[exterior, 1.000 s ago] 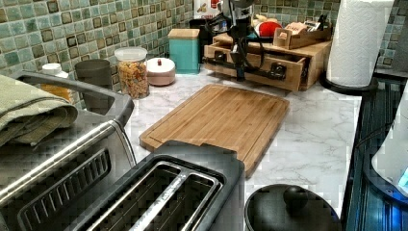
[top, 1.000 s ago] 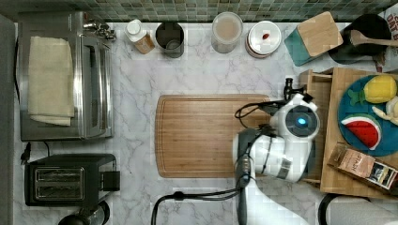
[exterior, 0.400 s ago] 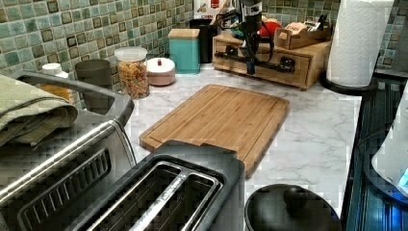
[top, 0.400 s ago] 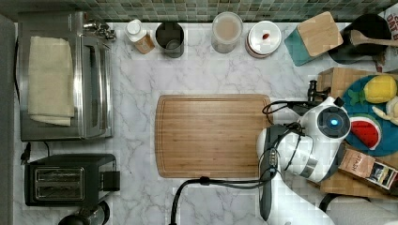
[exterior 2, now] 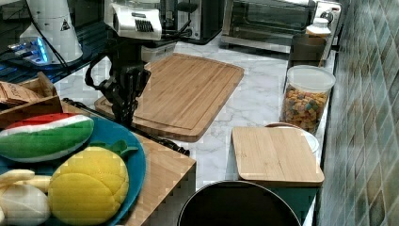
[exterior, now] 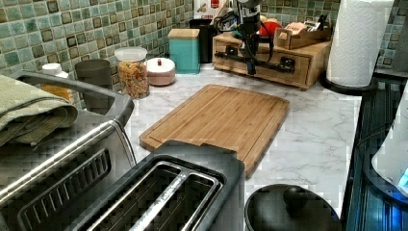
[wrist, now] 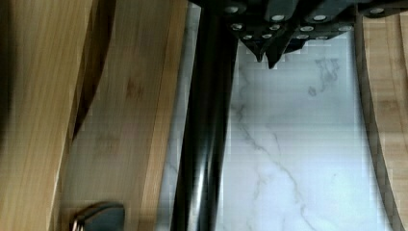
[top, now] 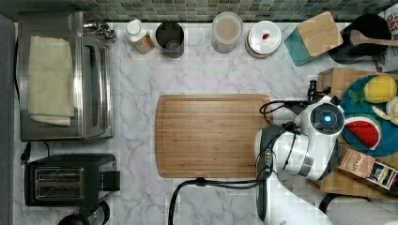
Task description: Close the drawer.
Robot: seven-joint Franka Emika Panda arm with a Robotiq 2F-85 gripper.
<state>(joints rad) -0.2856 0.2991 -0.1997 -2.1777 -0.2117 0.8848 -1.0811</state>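
No clearly legible text, apparently.

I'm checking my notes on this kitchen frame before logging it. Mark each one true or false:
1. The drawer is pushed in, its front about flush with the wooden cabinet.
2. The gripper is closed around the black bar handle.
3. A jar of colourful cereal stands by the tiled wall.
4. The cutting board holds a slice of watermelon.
1. True. In the left view the drawer sits in line with the cabinet front.
2. False. The gripper is beside the black bar handle, with its fingers together and nothing between them.
3. True. The jar is there.
4. False. The cutting board is bare; the toy watermelon lies on the blue plate.
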